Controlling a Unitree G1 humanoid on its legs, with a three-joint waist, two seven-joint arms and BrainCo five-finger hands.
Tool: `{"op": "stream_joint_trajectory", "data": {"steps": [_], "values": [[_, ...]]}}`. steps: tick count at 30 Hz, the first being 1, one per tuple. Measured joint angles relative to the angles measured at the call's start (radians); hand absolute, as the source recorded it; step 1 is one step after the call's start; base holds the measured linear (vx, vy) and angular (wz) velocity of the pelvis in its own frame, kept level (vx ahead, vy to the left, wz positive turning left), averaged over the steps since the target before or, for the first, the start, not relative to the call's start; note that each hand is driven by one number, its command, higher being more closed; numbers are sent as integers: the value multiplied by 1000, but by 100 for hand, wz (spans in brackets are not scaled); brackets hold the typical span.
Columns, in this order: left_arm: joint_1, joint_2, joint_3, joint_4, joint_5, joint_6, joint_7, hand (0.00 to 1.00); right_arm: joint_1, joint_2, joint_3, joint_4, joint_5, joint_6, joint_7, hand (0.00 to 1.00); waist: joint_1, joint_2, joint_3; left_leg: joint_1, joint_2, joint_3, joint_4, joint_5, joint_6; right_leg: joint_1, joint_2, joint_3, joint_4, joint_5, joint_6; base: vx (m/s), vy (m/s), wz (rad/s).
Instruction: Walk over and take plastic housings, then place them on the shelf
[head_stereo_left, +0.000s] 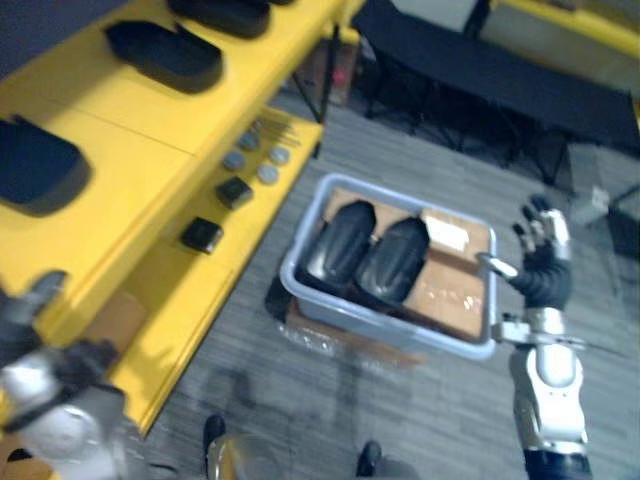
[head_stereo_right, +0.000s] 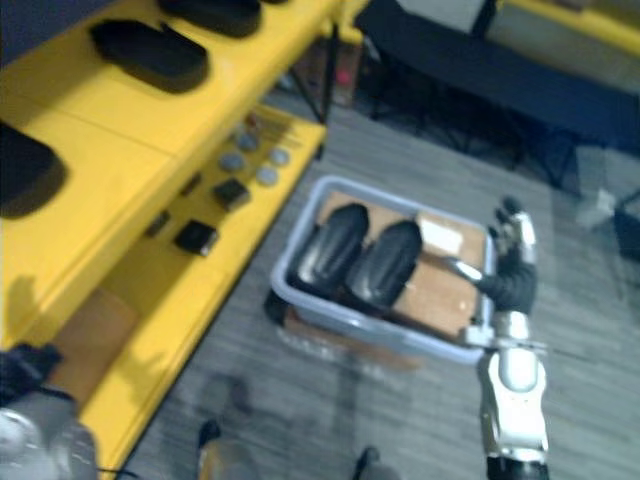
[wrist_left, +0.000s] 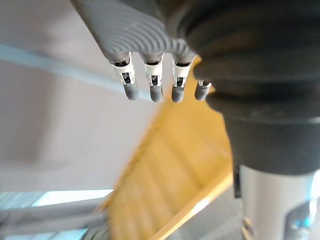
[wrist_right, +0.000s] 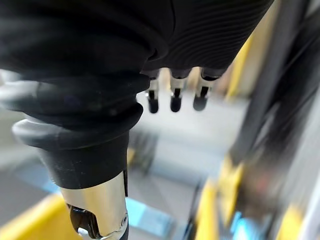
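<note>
Housings (head_stereo_left: 340, 243) of black plastic, two of them, lie side by side in a grey bin (head_stereo_left: 400, 332) that stands on the grey floor (head_stereo_left: 450, 420) just beside the yellow shelf (head_stereo_left: 150, 130). They rest on cardboard (head_stereo_left: 452, 295) packed in the bin and take up its half nearer the shelf. More dark housings of the same shape, the shelved housings (head_stereo_left: 165, 55), sit spaced apart along the shelf's top level. On its lower level are small black blocks (head_stereo_left: 202, 235) and a cluster of grey discs (head_stereo_left: 268, 173). The right hand (head_stereo_left: 542, 255) is raised just beside the bin's far-side rim, its fingers straight and spread, grasping nothing. The left hand (wrist_left: 152, 82) is low by the shelf's near end, fingers straight and relaxed, also empty.
</note>
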Motion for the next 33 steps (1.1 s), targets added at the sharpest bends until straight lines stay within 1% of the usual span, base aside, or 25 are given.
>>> {"op": "stream_joint_trajectory", "data": {"steps": [2, 4, 5, 6, 8, 9, 10, 11, 13, 14, 15, 16, 17, 18, 20, 21, 23, 24, 26, 27, 28, 29, 30, 32, 33], "values": [[-23, 18, -91, 28, -1, 9, -55, 0, 25, 12, -51, 0, 10, -4, -64, 0, -46, 26, 17, 11, -51, 24, -35, 7, -6, -54, -33, 46, 16, 10, 16, -118, 76, -41], [-60, 61, -171, 111, 2, 21, -77, 0, 35, 17, -51, -2, 10, -7, -95, 0, -65, 20, 26, 23, -94, 43, -28, 5, -6, -63, -71, 82, 18, 21, 34, -84, 135, -27], [-90, 87, -218, 173, 39, 39, -79, 0, 35, 17, -38, -3, 10, -7, -106, 0, -67, 18, 28, 24, -114, 52, -27, -4, -9, -73, -91, 95, 15, 29, 45, -82, 126, -18], [-106, 100, -241, 199, 47, 52, -79, 0, 33, 18, -29, -3, 10, -7, -110, 0, -68, 18, 29, 19, -125, 54, -25, -4, -8, -78, -99, 102, 13, 37, 48, -93, 97, -10], [-141, 134, -297, 261, 67, 92, -78, 0, 3, 18, 23, -1, 10, -7, -113, 0, -68, 2, 66, 7, -142, 54, -15, -9, -6, -76, -112, 112, -25, 70, 54, -103, 55, -4], [-157, 147, -317, 287, 68, 127, -84, 0, -18, 18, 43, 4, 10, -8, -114, 0, -68, 2, 75, -18, -145, 50, 1, -10, -8, -77, -113, 111, -55, 93, 55, -85, 25, -1], [-161, 150, -327, 304, 76, 146, -84, 0, -33, 17, 50, 17, 9, -13, -117, 0, -67, 2, 78, -28, -146, 48, 5, -10, -8, -77, -113, 110, -70, 104, 57, -70, 19, 3], [-176, 155, -346, 370, 118, 196, -62, 0, -90, 11, 69, 75, 9, -19, -137, 0, -64, 5, 84, -41, -152, 46, 8, -9, -8, -76, -117, 110, -99, 127, 60, -32, 15, 0], [-207, 157, -374, 476, 147, 242, -40, 0, -156, -3, 77, 155, 9, -22, -157, 0, -59, 12, 93, -47, -160, 43, 12, -8, -9, -69, -123, 108, -116, 137, 65, -2, 12, 7], [-239, 158, -395, 563, 184, 269, -20, 0, -203, -25, 79, 215, 10, -25, -177, 0, -60, 23, 104, -65, -165, 20, 23, -9, -8, -64, -128, 95, -126, 144, 68, -12, 27, 29], [-269, 162, -414, 634, 199, 297, -4, 0, -255, -50, 79, 272, 18, -25, -194, 0, -60, 28, 128, -80, -167, 3, 32, -9, -9, -59, -129, 82, -131, 148, 69, -17, 18, 29], [-281, 164, -418, 665, 216, 308, 10, 0, -287, -61, 81, 300, 31, -25, -201, 0, -57, 28, 140, -86, -167, -4, 36, -8, -9, -59, -129, 80, -132, 151, 69, -35, 13, 23], [-291, 166, -423, 708, 266, 310, 51, 0, -337, -78, 81, 342, 56, -25, -210, 0, -54, 26, 157, -99, -167, -8, 42, -8, -8, -59, -128, 74, -140, 158, 68, -43, 10, 13], [-295, 171, -423, 743, 324, 312, 117, 0, -404, -99, 81, 404, 78, -25, -235, 0, -46, 19, 177, -110, -168, -13, 44, -6, -7, -59, -129, 69, -155, 170, 70, -39, 11, 13], [-297, 183, -416, 800, 391, 321, 199, 0, -498, -140, 81, 509, 98, -25, -280, 0, -26, 13, 197, -130, -172, -36, 43, 2, -7, -58, -130, 51, -169, 179, 70, -9, 3, 24], [-299, 182, -407, 849, 418, 330, 240, 0, -545, -167, 85, 581, 111, -24, -307, 0, -9, 13, 198, -144, -173, -45, 42, 7, -6, -58, -130, 35, -173, 180, 69, 17, -7, 30], [-299, 182, -389, 944, 428, 334, 287, 0, -629, -212, 106, 698, 129, -22, -342, 0, 13, 13, 200, -158, -175, -64, 41, 9, -5, -58, -130, 23, -173, 180, 69, 17, -1, 22], [-298, 182, -380, 976, 430, 335, 296, 0, -659, -228, 115, 732, 131, -22, -351, 0, 19, 14, 200, -163, -176, -66, 41, 11, -5, -60, -131, 19, -173, 180, 69, 14, 5, 20], [-292, 184, -361, 1095, 429, 323, 302, 0, -775, -298, 162, 848, 150, -23, -364, 0, 41, 20, 204, -183, -182, -92, 38, 18, -4, -65, -135, -4, -173, 180, 69, 7, 2, 23], [-286, 186, -357, 1117, 427, 320, 301, 0, -798, -311, 171, 863, 160, -23, -359, 0, 48, 20, 204, -189, -183, -93, 34, 22, -4, -70, -136, -8, -173, 180, 69, 4, 3, 20], [-273, 189, -351, 1160, 425, 306, 297, 0, -852, -341, 199, 895, 166, -22, -350, 0, 62, 21, 207, -201, -186, -96, 30, 28, -4, -80, -138, -13, -171, 181, 68, -4, 6, 15], [-264, 185, -351, 1209, 421, 284, 298, 0, -903, -383, 239, 935, 167, -20, -340, 0, 71, 30, 220, -205, -191, -107, 30, 30, -2, -78, -141, -20, -170, 181, 69, -6, 4, 17], [-254, 184, -351, 1227, 420, 272, 301, 0, -927, -402, 260, 954, 167, -20, -331, 0, 74, 36, 223, -211, -193, -114, 30, 31, -2, -79, -142, -26, -170, 181, 69, -20, 7, 20], [-232, 182, -335, 1255, 404, 214, 350, 0, -1005, -461, 319, 1019, 167, -17, -307, 0, 103, 53, 242, -215, -196, -119, 20, 40, -2, -86, -145, -30, -166, 181, 69, -24, 5, 10], [-230, 182, -336, 1267, 392, 204, 363, 0, -1018, -466, 326, 1029, 166, -17, -306, 0, 107, 57, 244, -215, -198, -119, 15, 43, -2, -88, -147, -30, -164, 181, 69, 0, 0, 0]]}}
